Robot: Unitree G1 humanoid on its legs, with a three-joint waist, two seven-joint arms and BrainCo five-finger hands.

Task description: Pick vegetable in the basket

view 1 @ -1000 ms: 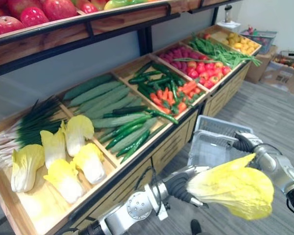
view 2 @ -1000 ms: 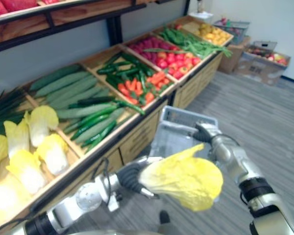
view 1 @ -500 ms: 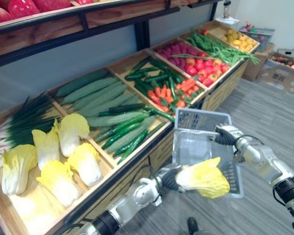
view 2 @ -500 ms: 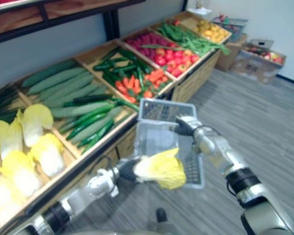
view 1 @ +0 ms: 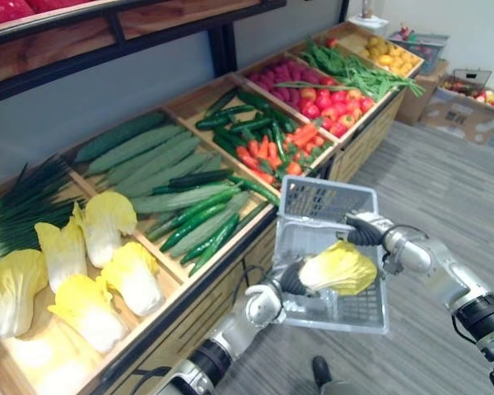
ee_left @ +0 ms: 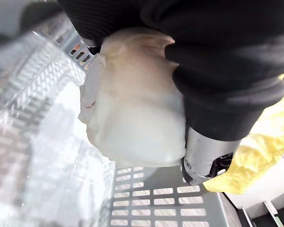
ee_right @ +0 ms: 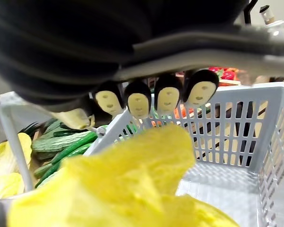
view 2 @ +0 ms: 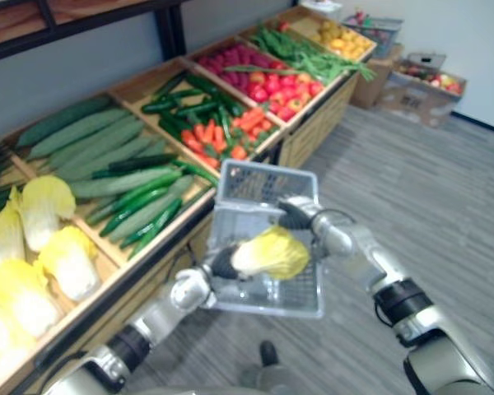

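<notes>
Nearest, the left hand (view 1: pixel 290 278) is clamped on the pale stem end of a yellow cabbage (view 1: pixel 339 268), whose leafy end points toward the right hand (view 1: pixel 364 230). The cabbage lies within the outline of the grey basket (view 1: pixel 325 197), which contains nothing else; whether it rests on the basket floor cannot be told. The left wrist view alone shows the white stem end (ee_left: pixel 137 109) pressed against the hand's dark cover, with the slotted basket floor (ee_left: pixel 151 203) past it. The right wrist view alone shows the right hand's fingertips (ee_right: pixel 166 99) curled over the basket rim, gripping it, with yellow leaves (ee_right: pixel 132 189) close below them and the slotted wall (ee_right: pixel 227 127) beyond. The eye views add the setting. Beyond the left hand stands a wooden stand (view 1: pixel 255 226) of compartments. The one farthest left holds more cabbages (view 1: pixel 107 280). The next holds cucumbers (view 1: pixel 148 160), and beyond the basket come carrots (view 1: pixel 267 152), tomatoes (view 1: pixel 333 111) and green beans (view 1: pixel 354 74). Farthest, past the right hand, cardboard boxes (view 1: pixel 457 115) stand on the floor.
</notes>
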